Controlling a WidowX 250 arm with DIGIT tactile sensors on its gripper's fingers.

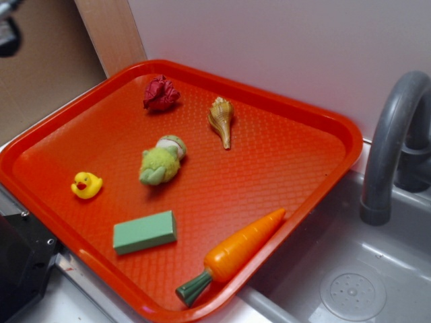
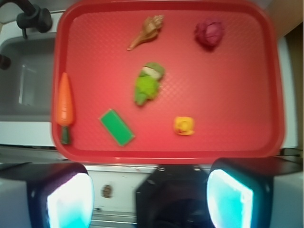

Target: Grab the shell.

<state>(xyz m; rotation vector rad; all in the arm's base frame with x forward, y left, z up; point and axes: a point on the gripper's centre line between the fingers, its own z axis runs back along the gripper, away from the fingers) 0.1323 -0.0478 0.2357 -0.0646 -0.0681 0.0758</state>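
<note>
From my station, the wrist view shows the pincer point(image 2: 149, 197) spread open, its two pads cut off by the lower edge, hanging clear of the red tray point(image 2: 166, 154). The shell point(image 1: 221, 120) lies untouched toward the tray's far side, thin point aimed near, at 12 o'clock from the green plush point(image 1: 161, 161). The dark red lump point(image 1: 161, 93) sits at the shell's 3 o'clock. The wrist picture is soft; fine shell detail is unreadable. The faucet point(image 1: 394, 145) is cropped at right.
</note>
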